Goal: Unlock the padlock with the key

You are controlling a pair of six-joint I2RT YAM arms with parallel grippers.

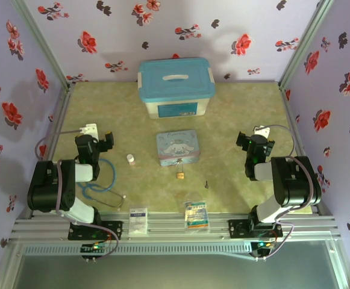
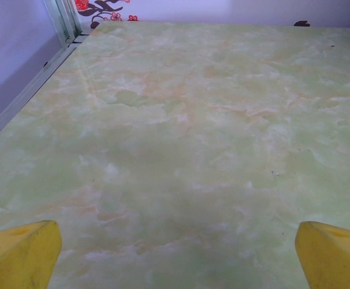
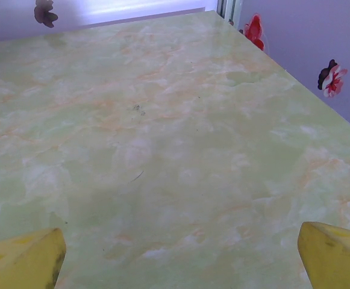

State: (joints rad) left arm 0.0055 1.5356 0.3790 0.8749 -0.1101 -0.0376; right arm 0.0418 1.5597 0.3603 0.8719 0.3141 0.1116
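The tiny brass-gold padlock (image 1: pixel 179 175) lies just below the pale-blue cartoon tin (image 1: pixel 178 148), with the slim dark metal key (image 1: pixel 206 185) lower right of the tin and a small white bottle (image 1: pixel 131 159) to its left. The left end effector (image 2: pixel 175 253) and right end effector (image 3: pixel 178 256) hang with fingers spread wide over the green marbled tabletop (image 1: pixel 235 192).

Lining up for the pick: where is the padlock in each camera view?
Top external: padlock at centre, just on the arms' side of the cartoon tin, key to its right.
Left wrist: green tabletop ahead of the open left gripper.
Right wrist: green tabletop ahead of the open right gripper.
Shared landmark: the green marbled tabletop.
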